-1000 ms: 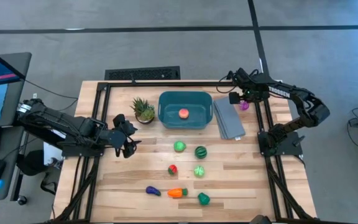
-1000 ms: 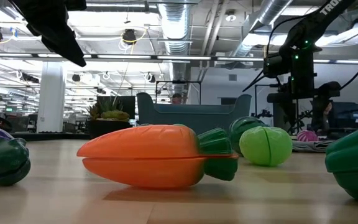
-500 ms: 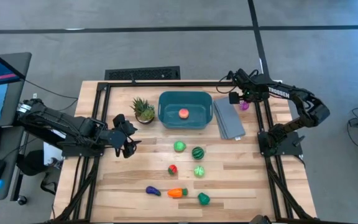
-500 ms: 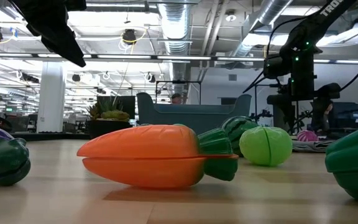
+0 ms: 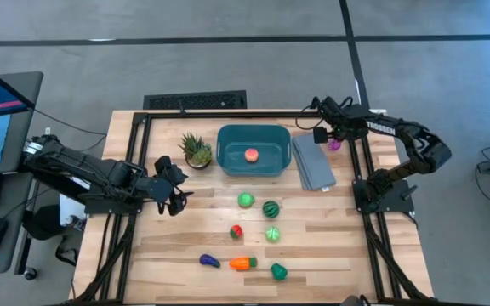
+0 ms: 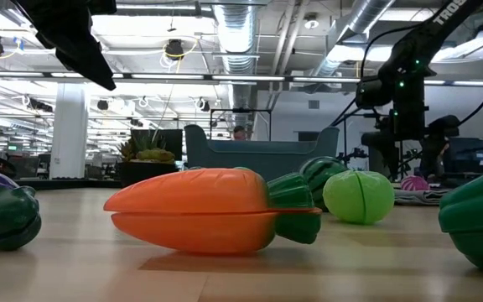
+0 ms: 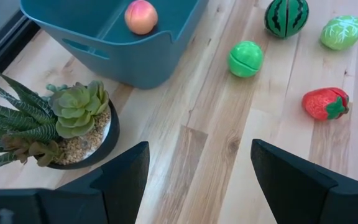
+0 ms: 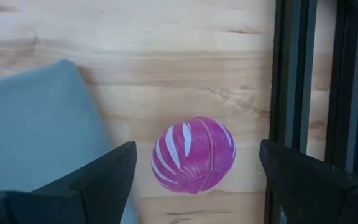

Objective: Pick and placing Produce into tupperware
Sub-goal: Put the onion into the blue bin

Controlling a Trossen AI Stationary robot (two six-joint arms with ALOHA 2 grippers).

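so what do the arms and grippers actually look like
Both arms are dark, jointed links. The right arm carries white TROSSEN lettering and black cabling; the low view shows a small green light on it. The left gripper and right gripper each have two flat, matte black fingers.

Teal tub point(image 5: 253, 150) holds a pink-orange peach point(image 5: 251, 155); magenta ball point(image 8: 193, 155) has white stripes; watermelon point(image 5: 270, 208) is dark-green striped; carrot point(image 6: 212, 210) is orange.
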